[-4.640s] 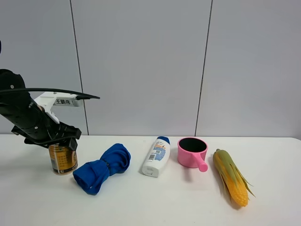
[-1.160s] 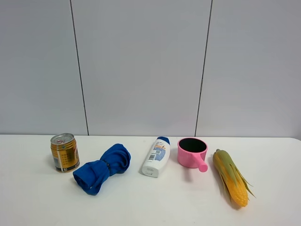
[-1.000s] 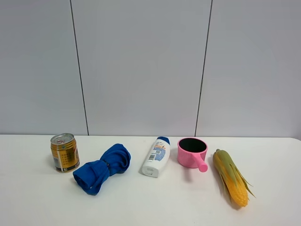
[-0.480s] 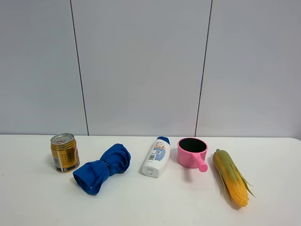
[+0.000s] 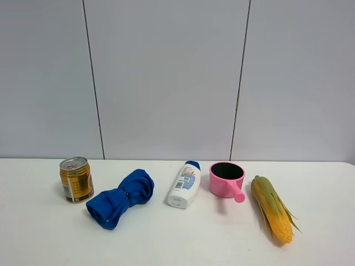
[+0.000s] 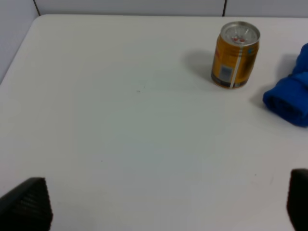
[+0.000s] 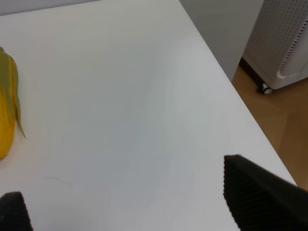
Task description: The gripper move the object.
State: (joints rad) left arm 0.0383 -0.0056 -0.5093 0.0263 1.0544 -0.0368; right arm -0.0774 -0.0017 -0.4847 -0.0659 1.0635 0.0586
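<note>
We see the small gold-yellow metal drinks can [image 5: 76,179] standing upright at the left of the white tabletop [image 5: 177,244], free of any grip. Just beside it lies a crumpled blue cloth [image 5: 120,198], then a white shampoo bottle [image 5: 184,184], a pink cup [image 5: 227,180] and a yellow corn cob [image 5: 272,208]. The left pincer [image 6: 163,204] is spread apart and empty, well clear of the can [image 6: 235,54]; the right pincer [image 7: 130,202] likewise gapes over bare tabletop.

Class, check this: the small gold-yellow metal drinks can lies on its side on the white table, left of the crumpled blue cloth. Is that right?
Not quite. The gold-yellow metal drinks can stands upright, silver top up, as the exterior high view shows. It is on the white table, left of the crumpled blue cloth.
</note>
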